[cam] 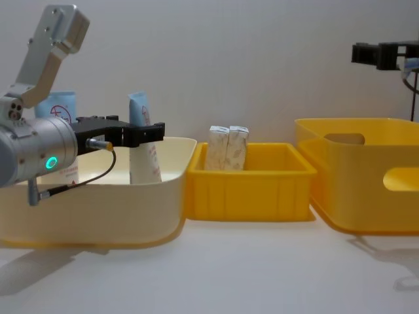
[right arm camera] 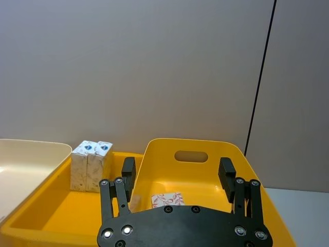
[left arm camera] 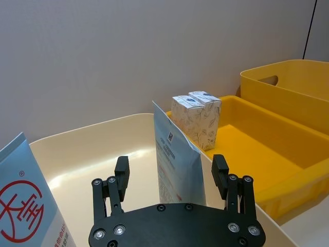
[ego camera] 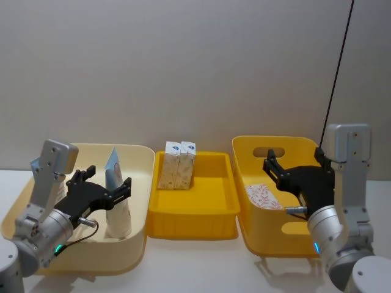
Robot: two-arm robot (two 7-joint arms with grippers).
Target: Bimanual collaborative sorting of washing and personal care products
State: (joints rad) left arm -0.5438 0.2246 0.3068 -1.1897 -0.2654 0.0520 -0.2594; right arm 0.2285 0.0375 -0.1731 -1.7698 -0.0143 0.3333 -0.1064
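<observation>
My left gripper (ego camera: pixel 110 177) sat open, fingers either side of an upright pale-blue squeeze tube (ego camera: pixel 117 204) in the cream bin (ego camera: pixel 142 160), not touching it. My right gripper (ego camera: pixel 294 160) hung open over the tall yellow bin (ego camera: pixel 244 146), where the red-printed white carton (ego camera: pixel 263 196) lay. Two beige cartons (ego camera: pixel 177 166) stood in the middle yellow tray (ego camera: pixel 204 201).

In left wrist view, the near tube (left arm camera: pixel 25 206) at 8 o'clock bears a red round logo w/ Chinese chars inside, the first looking like 大. It also has a tiny ® at the logo's 12 o'clock & red Chinese print below, cut off by the edge. The second tube (left arm camera: pixel 177 164) shows a small dark-blue emblem & fine print, too small to read; the two cartons (left arm camera: pixel 198 121) at 1 o'clock carry blue oval emblems on top, no legible words, & the white carton (right arm camera: pixel 167 199) shows red pattern only.
</observation>
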